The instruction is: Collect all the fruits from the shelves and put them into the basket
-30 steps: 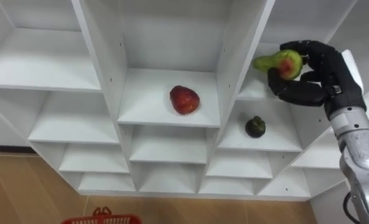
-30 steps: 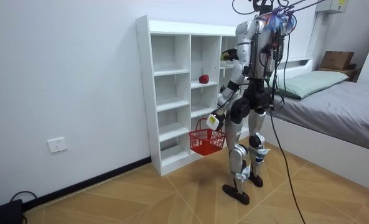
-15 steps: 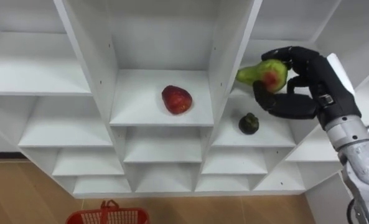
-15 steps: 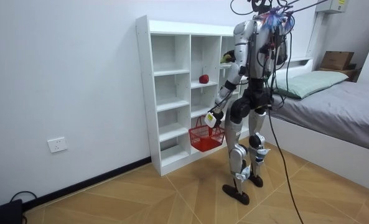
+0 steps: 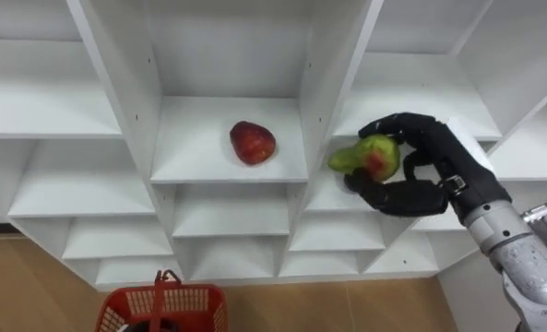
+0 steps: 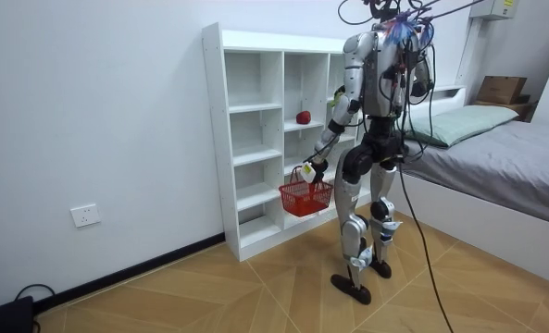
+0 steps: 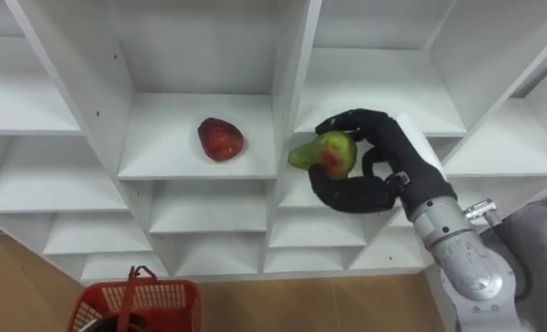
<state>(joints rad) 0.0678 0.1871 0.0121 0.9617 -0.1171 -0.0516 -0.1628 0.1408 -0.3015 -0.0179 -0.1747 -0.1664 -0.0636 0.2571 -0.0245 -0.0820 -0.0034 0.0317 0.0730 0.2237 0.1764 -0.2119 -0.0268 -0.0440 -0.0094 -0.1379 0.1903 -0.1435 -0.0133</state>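
Gripping green-and-red fruit (image 5: 365, 157) in right hand (image 5: 444, 161), fingers and thumb curled round it, just in front of closet's (image 5: 321, 74) right column, off the shelves. Carrying red basket (image 5: 162, 295) low and to the left, handle clenched in left hand (image 6: 308, 170) per room view. Reading step as: move fruit from closet front down into basket.

To do it well:
- Pull straight back from closet before lowering; avoids clipping shelf edge or divider with knuckles or fruit.
- Hold fruit clenched until over basket; looks smooth and rounded, so probably slippery under a loosened grip.
- Raise basket up and rightward to meet the hand instead of reaching far across; well apart right now.
- Approach beside the upright basket handle, not onto it.
- Let go low, inside the rim; guessing bruising or bounce-out from a high drop.
- Hold basket level through the drop.
- Swing wide of red fruit (image 5: 252, 142) on middle-column shelf; leave for next pick.

Can't judge basket contents from here, so aim for rim centre and check landing afterwards.
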